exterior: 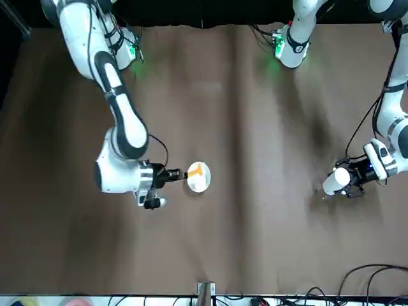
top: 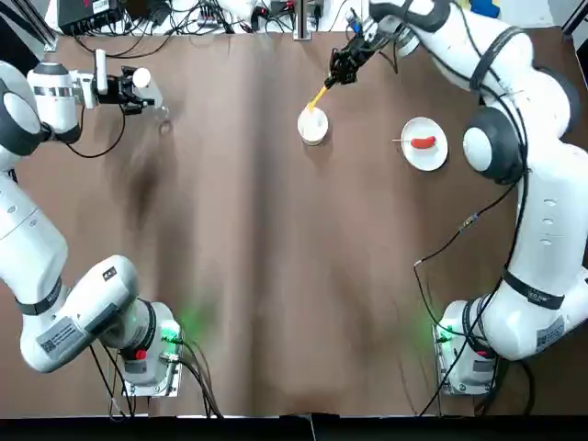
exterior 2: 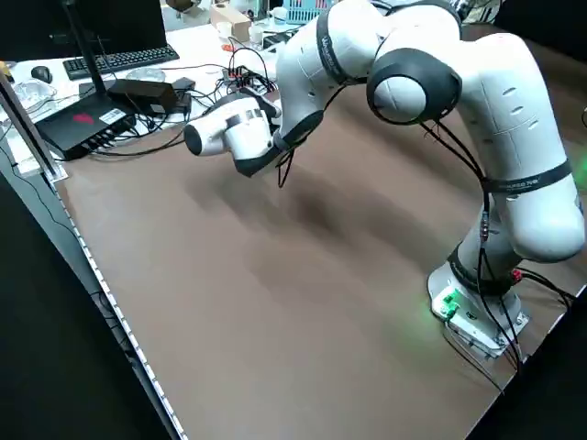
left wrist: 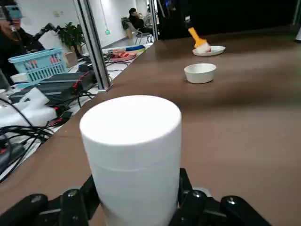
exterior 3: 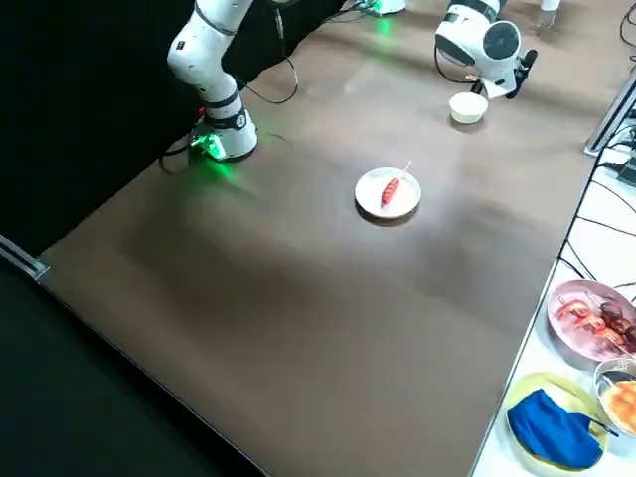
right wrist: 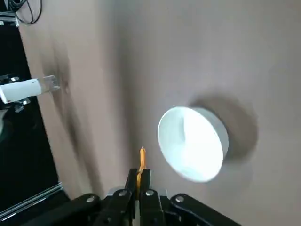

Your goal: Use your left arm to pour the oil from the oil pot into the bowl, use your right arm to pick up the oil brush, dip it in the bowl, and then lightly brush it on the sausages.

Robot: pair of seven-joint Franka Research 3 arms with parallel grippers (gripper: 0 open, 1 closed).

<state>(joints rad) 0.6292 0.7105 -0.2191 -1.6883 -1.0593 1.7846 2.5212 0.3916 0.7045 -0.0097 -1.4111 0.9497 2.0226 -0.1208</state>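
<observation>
My left gripper (top: pixel 129 89) is at the table's far left, shut on the oil pot (left wrist: pixel 134 155), a white cylinder with a clear base, also seen in the front view (exterior: pixel 335 180). The white bowl (top: pixel 312 126) sits at the far middle of the table. My right gripper (top: pixel 338 75) hangs just beyond the bowl, shut on the handle of the yellow-orange oil brush (top: pixel 318 96). The brush slants down with its tip over the bowl (exterior: pixel 198 179). The red sausage (top: pixel 423 141) with its thin stick lies on a white plate (top: pixel 437 156) to the bowl's right.
Cables and equipment (top: pixel 184 14) line the table's far edge. A side bench holds plates of food and a blue cloth (exterior 3: pixel 556 432). A metal post (left wrist: pixel 91 42) stands past the table edge by the left gripper. The arm bases (top: pixel 147 354) stand at the near edge.
</observation>
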